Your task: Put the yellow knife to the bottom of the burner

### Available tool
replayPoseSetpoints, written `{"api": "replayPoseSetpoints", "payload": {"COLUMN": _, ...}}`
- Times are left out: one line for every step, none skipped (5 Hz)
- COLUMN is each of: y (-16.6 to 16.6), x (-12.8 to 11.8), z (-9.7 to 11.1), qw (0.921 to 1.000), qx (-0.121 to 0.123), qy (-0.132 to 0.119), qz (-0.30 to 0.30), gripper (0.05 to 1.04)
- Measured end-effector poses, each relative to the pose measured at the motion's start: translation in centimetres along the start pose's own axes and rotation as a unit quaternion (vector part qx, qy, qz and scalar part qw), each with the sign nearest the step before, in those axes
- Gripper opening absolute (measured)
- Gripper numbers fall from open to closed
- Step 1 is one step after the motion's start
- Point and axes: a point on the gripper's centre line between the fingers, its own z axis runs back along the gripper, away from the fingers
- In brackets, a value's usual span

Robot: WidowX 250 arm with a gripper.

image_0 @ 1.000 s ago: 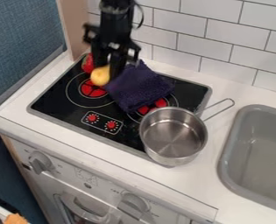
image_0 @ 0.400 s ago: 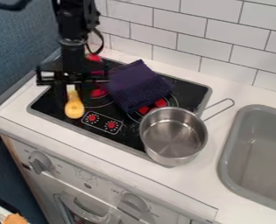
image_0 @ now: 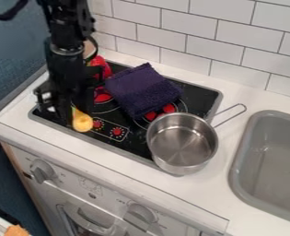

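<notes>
**A clumsy release is the likeliest way to spoil this**

Nearest me, the white front of the bench (image_0: 67, 144) drops away just below the cooktop (image_0: 137, 146). If the load gets a knock as it is let go, I'd fear it sliding over the rim towards that drop.

The steel pot (image_0: 181, 143) sits at the near right, lapping over the cooktop's rim. It's well apart from the work, so only a wide swing to the right should trouble it.

The yellow knife (image_0: 82, 122) is at the near left of the cooktop, beside the printed dials (image_0: 107, 129), its rounded end pointing my way. From here that end looks more like a spoon's. The black gripper (image_0: 75, 114) is right over it, and its jaws look to be pinching the upper part. I can't tell whether the rounded end touches the glass. If there's a gap beneath, opening up now would let it drop and bounce, or roll, because that end is curved.

Just beyond is the left burner (image_0: 102, 97). The place looks about right to me, so dragging the knife farther could overshoot.

Farther back, the purple cloth (image_0: 142, 90) lies to the right and a red toy (image_0: 101, 67) close behind the arm. Pulling away carelessly could snag one or nudge the other towards the tiled wall (image_0: 208, 41).
</notes>
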Motion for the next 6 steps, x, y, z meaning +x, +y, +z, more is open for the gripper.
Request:
{"api": "replayPoseSetpoints", "payload": {"y": -0.5, "x": -0.7, "z": -0.2, "qw": 0.9922, "qx": 0.000, "qy": 0.002, "qz": 0.125, "gripper": 0.416}}
{"api": "replayPoseSetpoints", "payload": {"y": -0.2, "x": -1.6, "z": -1.3, "qw": 0.9796, "qx": -0.010, "qy": 0.023, "qz": 0.199, "gripper": 0.416}}
{"api": "replayPoseSetpoints", "payload": {"y": 0.0, "x": -2.0, "z": -1.9, "qw": 0.9783, "qx": -0.026, "qy": 0.022, "qz": 0.205, "gripper": 0.416}}
{"api": "replayPoseSetpoints", "payload": {"y": 0.1, "x": -2.8, "z": -2.1, "qw": 0.9811, "qx": -0.032, "qy": 0.015, "qz": 0.190, "gripper": 0.416}}
{"api": "replayPoseSetpoints", "payload": {"y": 0.0, "x": -2.8, "z": -2.6, "qw": 0.9821, "qx": -0.028, "qy": 0.013, "qz": 0.185, "gripper": 0.416}}
{"api": "replayPoseSetpoints", "payload": {"y": -0.3, "x": -2.8, "z": -3.1, "qw": 0.9846, "qx": -0.024, "qy": 0.014, "qz": 0.173, "gripper": 0.416}}
